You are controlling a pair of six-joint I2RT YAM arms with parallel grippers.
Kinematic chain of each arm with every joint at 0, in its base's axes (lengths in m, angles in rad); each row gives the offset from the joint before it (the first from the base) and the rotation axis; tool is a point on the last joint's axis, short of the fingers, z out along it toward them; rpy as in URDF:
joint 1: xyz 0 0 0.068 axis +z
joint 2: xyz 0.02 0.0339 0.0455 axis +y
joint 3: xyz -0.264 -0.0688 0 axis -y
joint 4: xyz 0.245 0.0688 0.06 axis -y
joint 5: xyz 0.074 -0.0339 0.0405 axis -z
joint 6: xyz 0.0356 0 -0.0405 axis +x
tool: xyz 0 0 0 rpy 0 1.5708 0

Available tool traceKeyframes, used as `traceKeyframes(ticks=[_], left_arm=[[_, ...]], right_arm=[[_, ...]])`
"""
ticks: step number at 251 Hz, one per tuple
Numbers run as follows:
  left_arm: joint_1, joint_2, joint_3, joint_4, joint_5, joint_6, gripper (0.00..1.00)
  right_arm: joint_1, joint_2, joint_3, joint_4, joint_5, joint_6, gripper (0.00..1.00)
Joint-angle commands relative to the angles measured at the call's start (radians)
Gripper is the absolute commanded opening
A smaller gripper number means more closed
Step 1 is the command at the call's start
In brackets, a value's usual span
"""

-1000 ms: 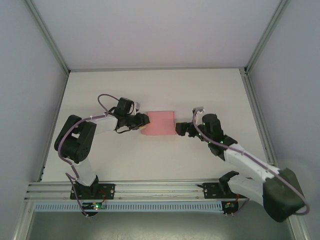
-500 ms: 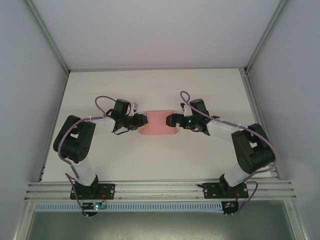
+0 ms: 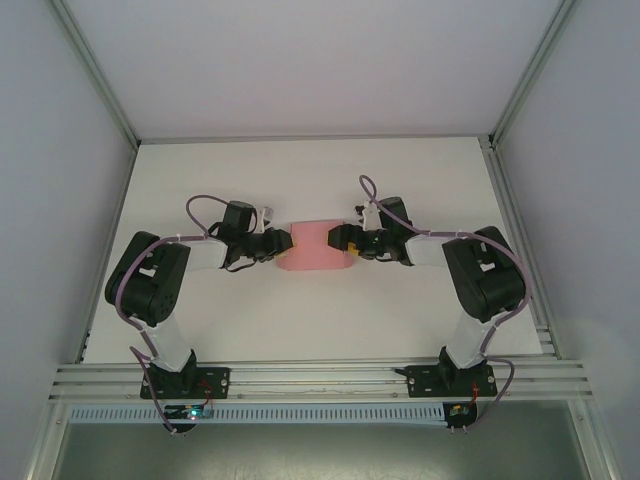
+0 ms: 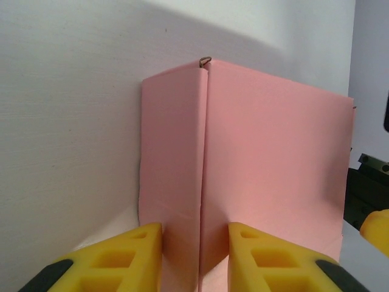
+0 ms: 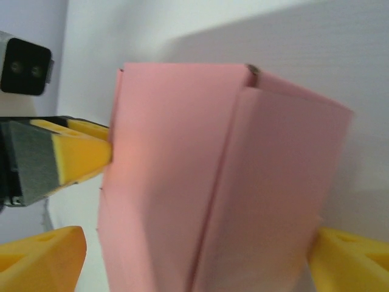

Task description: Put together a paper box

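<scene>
Paper box (image 3: 312,246) pinched on its 9 o'clock edge fold by left gripper (image 3: 284,243); 3 o'clock end straddled by right gripper (image 3: 346,241), fingers wide

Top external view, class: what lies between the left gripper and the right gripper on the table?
The pink paper box lies between the left gripper and the right gripper, as seen in the top external view.

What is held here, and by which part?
The left end effector pinches the paper box at one end, across its crease. The right end effector straddles the opposite end, open.
</scene>
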State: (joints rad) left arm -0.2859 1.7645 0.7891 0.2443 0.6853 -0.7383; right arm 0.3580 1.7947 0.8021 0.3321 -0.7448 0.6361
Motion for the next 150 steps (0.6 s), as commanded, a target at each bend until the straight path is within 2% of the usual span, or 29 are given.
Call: traceKeyframes(ticks=[1,24,40,59,80,105,117,126,133,150], left_arm=[[0.02,0.029,-0.047,-0.118,-0.08,0.02,0.3],[0.019,0.023,-0.042,-0.098,-0.075,0.021,0.31],[0.019,0.014,-0.036,-0.068,-0.067,0.021,0.32],[0.018,-0.009,-0.027,-0.039,-0.067,0.031,0.35],[0.016,-0.051,-0.008,-0.014,-0.091,0.05,0.38],[0.004,-0.101,0.038,-0.009,-0.093,0.091,0.53],[-0.001,-0.137,0.067,-0.031,-0.094,0.141,0.63],[-0.007,-0.172,0.08,-0.037,-0.106,0.189,0.78],[-0.013,-0.206,0.086,-0.041,-0.123,0.241,0.99],[-0.058,-0.31,0.088,-0.071,-0.217,0.428,1.0]], right_arm=[[0.009,0.038,0.012,0.177,-0.104,0.106,0.85],[0.004,0.03,0.004,0.21,-0.107,0.128,0.74],[-0.001,0.007,-0.001,0.207,-0.091,0.129,0.62],[-0.01,-0.027,-0.012,0.194,-0.068,0.134,0.42],[-0.019,-0.065,-0.017,0.174,-0.064,0.133,0.33],[-0.023,-0.11,-0.02,0.167,-0.058,0.145,0.3],[-0.024,-0.137,-0.014,0.148,-0.06,0.143,0.31],[-0.026,-0.16,-0.011,0.128,-0.051,0.138,0.32],[-0.029,-0.179,-0.007,0.1,-0.04,0.131,0.32],[-0.045,-0.222,0.009,0.013,-0.02,0.132,0.32]])
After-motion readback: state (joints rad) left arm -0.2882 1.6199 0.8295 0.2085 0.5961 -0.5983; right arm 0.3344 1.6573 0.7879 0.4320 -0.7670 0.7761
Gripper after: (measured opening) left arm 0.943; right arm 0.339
